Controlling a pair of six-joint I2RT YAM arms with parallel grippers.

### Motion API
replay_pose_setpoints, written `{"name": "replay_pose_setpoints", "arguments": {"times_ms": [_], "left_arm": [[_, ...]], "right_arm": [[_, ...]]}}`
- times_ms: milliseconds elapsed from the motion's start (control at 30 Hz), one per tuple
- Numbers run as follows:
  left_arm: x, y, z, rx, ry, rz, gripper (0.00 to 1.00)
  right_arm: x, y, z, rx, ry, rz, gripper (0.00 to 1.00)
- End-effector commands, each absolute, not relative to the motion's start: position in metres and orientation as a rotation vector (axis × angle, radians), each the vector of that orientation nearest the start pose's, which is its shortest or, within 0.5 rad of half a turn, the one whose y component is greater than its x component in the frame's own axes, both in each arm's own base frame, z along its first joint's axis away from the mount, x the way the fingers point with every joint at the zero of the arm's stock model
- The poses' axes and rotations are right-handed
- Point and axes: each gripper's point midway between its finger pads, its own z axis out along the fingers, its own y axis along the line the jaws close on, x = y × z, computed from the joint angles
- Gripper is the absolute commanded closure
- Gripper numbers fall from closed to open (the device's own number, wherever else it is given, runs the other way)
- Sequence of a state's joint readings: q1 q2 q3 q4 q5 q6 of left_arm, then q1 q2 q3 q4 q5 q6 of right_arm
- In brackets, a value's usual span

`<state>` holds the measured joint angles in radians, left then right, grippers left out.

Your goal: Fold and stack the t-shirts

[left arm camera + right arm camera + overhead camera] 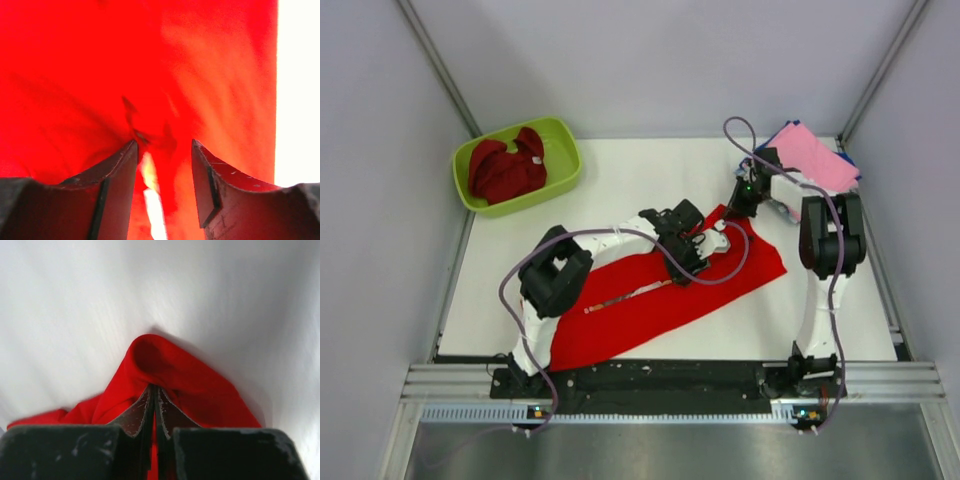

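Already done: pink t-shirt (812, 152) lies folded at the far right corner of the table (630, 170).
In hand: bright red t-shirt (650, 310) spread mid-table, fold not finished.
Right end effector (154, 388): pinched shut on a fold at that shirt's far edge.
Left end effector (164, 146): jaws partly open, tips on the same shirt; grip unclear.
Left to do: darker red t-shirt (505, 172), crumpled in green tub (567, 150).
Judgement: roughly midway.

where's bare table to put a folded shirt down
Bare table lies along the far side, between the green tub and the pink stack. A narrower strip runs on the left, between tub and bright red t-shirt. The middle is crowded: that shirt is spread across it.
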<state>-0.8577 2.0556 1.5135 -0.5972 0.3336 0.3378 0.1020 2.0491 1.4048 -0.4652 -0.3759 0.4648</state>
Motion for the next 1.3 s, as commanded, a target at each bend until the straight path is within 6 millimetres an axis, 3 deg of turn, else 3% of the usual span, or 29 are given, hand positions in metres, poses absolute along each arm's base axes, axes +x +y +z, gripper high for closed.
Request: {"name": "replay_pose_setpoints", "arguments": {"times_ms": [0, 67, 167, 267, 333, 467, 600, 667, 767, 867, 967, 1067, 1100, 1267], "left_arm": [[0.262, -0.342, 0.105, 1.641, 2.137, -0.636, 0.47], [0.273, -0.321, 0.117, 1.595, 2.163, -0.586, 0.46], [0.299, -0.268, 0.12, 1.45, 2.285, -0.468, 0.47], [0.308, -0.211, 0.116, 1.304, 2.392, -0.417, 0.51], [0.31, -0.172, 0.113, 1.227, 2.432, -0.336, 0.58], [0.287, -0.108, 0.093, 1.158, 2.533, -0.208, 0.66], [0.253, -0.066, 0.062, 1.158, 2.638, -0.117, 0.68], [0.241, -0.05, 0.048, 1.167, 2.672, -0.047, 0.68], [0.23, -0.038, 0.033, 1.167, 2.697, 0.021, 0.68], [0.225, -0.037, 0.021, 1.168, 2.713, 0.019, 0.68], [0.218, -0.041, 0.012, 1.201, 2.732, -0.019, 0.68], [0.213, -0.053, 0.01, 1.287, 2.693, -0.069, 0.67], [0.212, -0.06, 0.011, 1.317, 2.669, -0.103, 0.66], [0.208, -0.11, 0.02, 1.548, 2.519, -0.255, 0.62]], "right_arm": [[0.497, 0.151, 0.046, 0.243, 2.622, 0.609, 1.0], [0.516, 0.159, 0.069, 0.184, 2.573, 0.629, 1.0], [0.526, 0.154, 0.117, 0.093, 2.489, 0.58, 0.96], [0.508, 0.135, 0.15, 0.003, 2.44, 0.451, 0.9], [0.483, 0.119, 0.159, -0.005, 2.438, 0.363, 0.85], [0.416, 0.098, 0.125, 0.048, 2.561, 0.28, 0.86], [0.344, 0.087, 0.064, 0.095, 2.768, 0.253, 0.99], [0.32, 0.08, 0.043, 0.113, 2.836, 0.215, 1.0], [0.311, 0.072, 0.02, 0.117, 2.892, 0.134, 1.0], [0.323, 0.078, 0.004, 0.104, 2.941, 0.148, 1.0], [0.357, 0.084, 0.003, 0.073, 2.941, 0.143, 1.0], [0.411, 0.092, -0.001, 0.028, 2.922, 0.133, 1.0], [0.444, 0.098, 0.007, 0.015, 2.885, 0.155, 1.0], [0.53, 0.124, 0.016, -0.021, 2.795, 0.251, 1.0]]}}
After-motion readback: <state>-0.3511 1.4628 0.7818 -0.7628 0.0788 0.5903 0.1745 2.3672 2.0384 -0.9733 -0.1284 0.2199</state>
